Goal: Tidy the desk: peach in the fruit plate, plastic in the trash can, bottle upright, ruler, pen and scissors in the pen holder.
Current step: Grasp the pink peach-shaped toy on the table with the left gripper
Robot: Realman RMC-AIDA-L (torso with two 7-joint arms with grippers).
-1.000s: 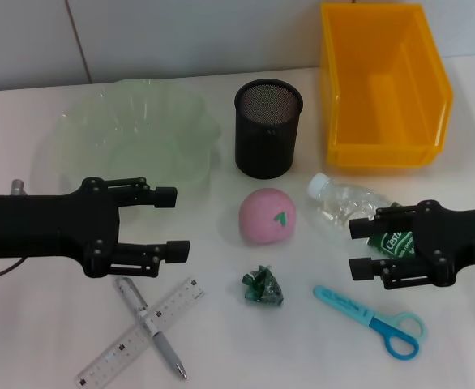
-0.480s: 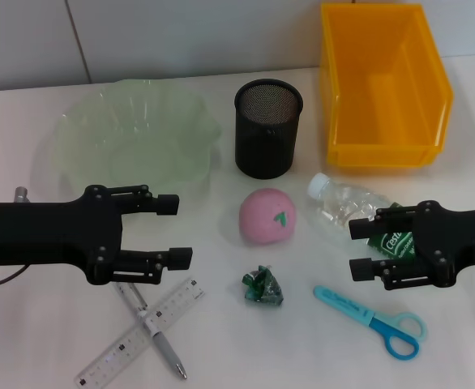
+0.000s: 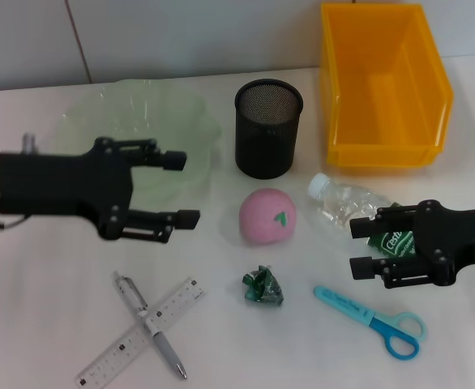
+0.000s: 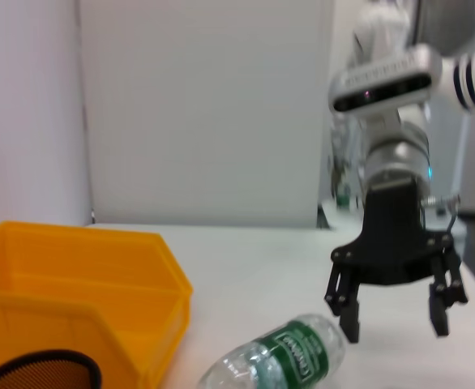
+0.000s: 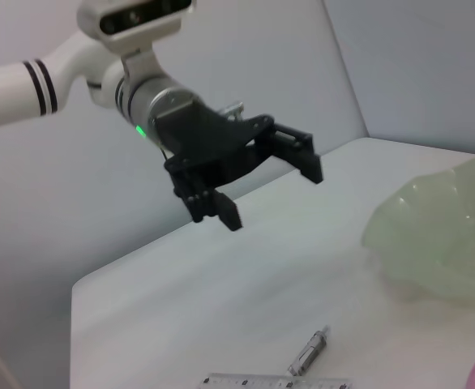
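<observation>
Fingers of the left gripper (image 3: 183,189) are standing wide apart, holding nothing, and pointing toward the round pink peach with its small green mark (image 3: 267,216). That peach is lying just beyond the lower fingertip, slightly ahead and to the side, with a clear gap between them; it is round, so no long axis is governing the approach. I judge the left arm the better placed for it, and it is hovering over the near rim of the pale green wavy-edged fruit plate (image 3: 83,130), which is holding nothing that I can see.

The right gripper (image 3: 362,247) is also spreading its fingers, unladen, with the clear plastic bottle bearing a green label (image 3: 347,207) lying on its side right by the upper fingertip; its white cap is pointing away toward the black mesh pen holder (image 3: 268,130), so its long axis is running obliquely across the fingers.

Both the pen holder and the yellow plastic bin (image 3: 383,85) are showing empty interiors. The crumpled green plastic scrap (image 3: 263,288) is sitting between the two grippers.
</observation>
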